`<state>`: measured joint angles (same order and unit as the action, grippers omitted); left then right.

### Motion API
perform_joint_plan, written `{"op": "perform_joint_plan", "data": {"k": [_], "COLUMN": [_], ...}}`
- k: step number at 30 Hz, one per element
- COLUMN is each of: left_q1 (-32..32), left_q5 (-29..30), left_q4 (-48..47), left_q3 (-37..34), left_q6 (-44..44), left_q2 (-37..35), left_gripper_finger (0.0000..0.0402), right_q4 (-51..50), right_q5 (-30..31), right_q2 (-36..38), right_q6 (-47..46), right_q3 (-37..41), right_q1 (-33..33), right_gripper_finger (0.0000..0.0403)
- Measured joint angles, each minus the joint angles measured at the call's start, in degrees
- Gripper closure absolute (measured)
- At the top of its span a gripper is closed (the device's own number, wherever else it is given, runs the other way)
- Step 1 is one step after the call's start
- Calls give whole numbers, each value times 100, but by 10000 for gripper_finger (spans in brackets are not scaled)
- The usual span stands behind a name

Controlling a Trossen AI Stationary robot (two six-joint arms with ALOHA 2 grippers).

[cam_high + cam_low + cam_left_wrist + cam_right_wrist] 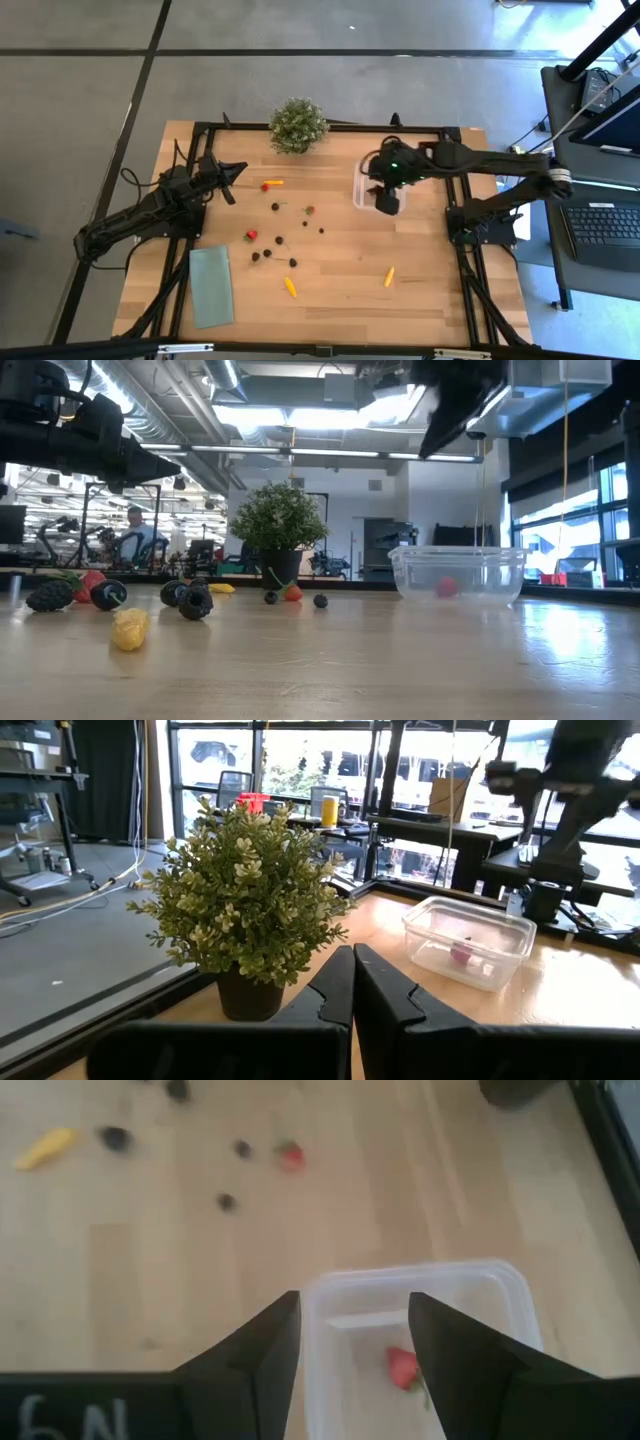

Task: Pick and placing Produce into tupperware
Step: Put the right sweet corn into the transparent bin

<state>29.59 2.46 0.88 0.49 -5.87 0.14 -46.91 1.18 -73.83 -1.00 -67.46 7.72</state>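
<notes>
One red piece [402, 1368] in tupperware [500, 1295]

The clear plastic box [420, 1330], square with rounded corners and no lid, stands upright near the table's far right part and holds one red piece [402, 1367]. Most of the other toy produce [276, 240] lies scattered on the wood well to its left: dark berries, red pieces, and yellow-orange pieces [389, 276].
</notes>
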Motion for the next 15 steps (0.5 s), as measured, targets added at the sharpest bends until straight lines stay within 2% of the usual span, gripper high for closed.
{"op": "perform_joint_plan", "data": {"k": [3, 7, 15], "left_q1": [2, 1, 0], "left_q5": [0, 0, 0], "left_q4": [-2, -2, 0], "left_q3": [0, 0, 0], "left_q6": [0, 0, 0], "left_q2": [0, 1, 0], "left_gripper_finger": [401, 401, 401], "right_q4": [-101, -346, -675], "right_q5": [16, -264, -246], "right_q2": [277, 371, -266], "right_q6": [66, 452, 428], "right_q3": [0, 0, 7], "right_q1": [-355, -1027, -2475], "right_gripper_finger": [213, 213, 213]}}
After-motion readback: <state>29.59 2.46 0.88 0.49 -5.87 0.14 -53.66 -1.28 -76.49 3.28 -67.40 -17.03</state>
